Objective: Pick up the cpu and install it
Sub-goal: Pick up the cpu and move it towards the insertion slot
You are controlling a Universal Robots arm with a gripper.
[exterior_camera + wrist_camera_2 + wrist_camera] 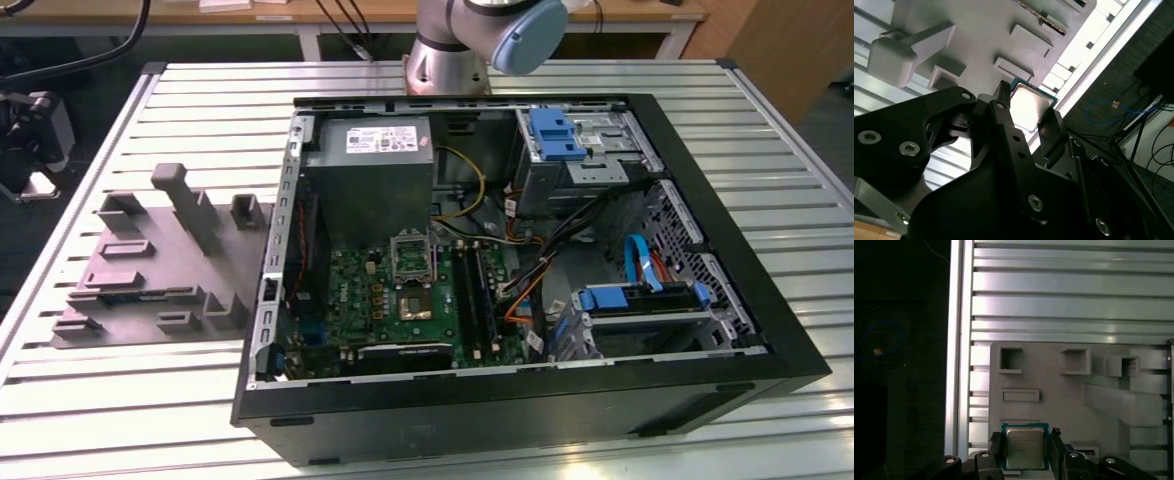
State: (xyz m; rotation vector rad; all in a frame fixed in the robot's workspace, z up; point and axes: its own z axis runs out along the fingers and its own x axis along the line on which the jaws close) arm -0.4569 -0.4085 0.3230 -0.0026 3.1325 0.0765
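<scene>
Pinching the cpu (1025, 450) by two opposite edges, the gripper (1025, 441) has its black fingers (995, 446) pressed against the chip's sides, as we see in both wrist views. The chip's pale metal top faces the cameras, and its green border shows around it. It appears lifted off the grey fixture plate (1054, 395) that lies behind it, with the plate's raised blocks and shallow pockets in sight. That plate rests on the slatted metal table (1069, 305). In the exterior view we find the same plate (147, 270) at the exterior view's left, beside the open computer case (534, 400). Inside the case sit the metal-framed socket (412, 255) on the green board and, farther back, a grey box (378, 175).
</scene>
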